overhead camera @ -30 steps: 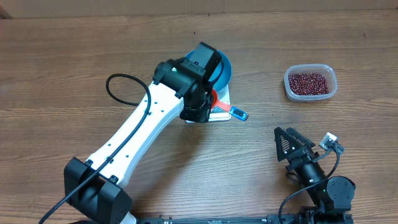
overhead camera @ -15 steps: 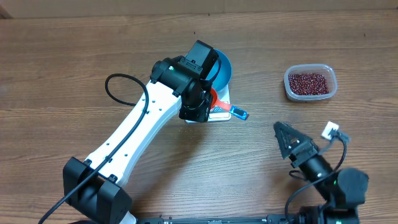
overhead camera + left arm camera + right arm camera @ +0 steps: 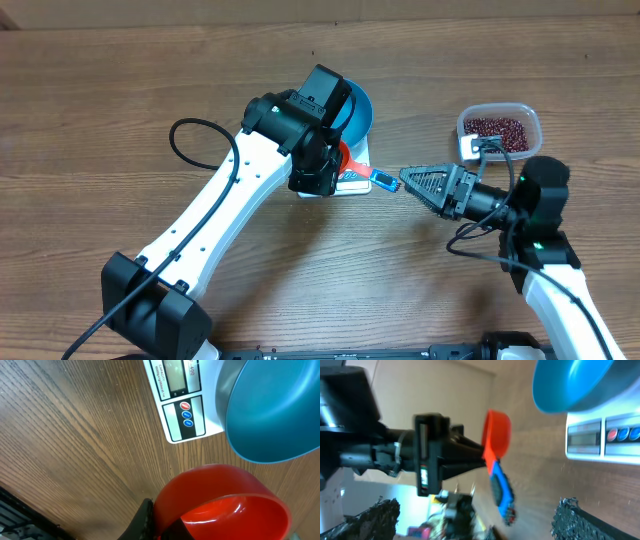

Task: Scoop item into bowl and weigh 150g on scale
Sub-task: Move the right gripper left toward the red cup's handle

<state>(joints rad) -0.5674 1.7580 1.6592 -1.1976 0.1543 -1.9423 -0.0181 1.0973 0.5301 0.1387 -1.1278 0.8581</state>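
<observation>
Left gripper (image 3: 330, 168) is clamped on the scoop (image 3: 347, 160) at the red cup. The cup hangs over the worktop (image 3: 120, 110) by the front edge of the scale (image 3: 172, 390). The scale readout is too blurred to read.

Bowl (image 3: 358, 112) sits on the scale and overhangs it. The left arm covers most of it from overhead, so I can't tell what's inside.

Right gripper (image 3: 412, 182) has its jaws spread wide and holds nothing. It points left at the free end of the handle. The tips are just beside the handle, and I can't tell whether they touch. In the right wrist view the handle lies ahead of the gap between the fingers (image 3: 575, 515).

Beans (image 3: 497, 127) are heaped in the clear tub (image 3: 535, 135), far right and well apart from the scale.
</observation>
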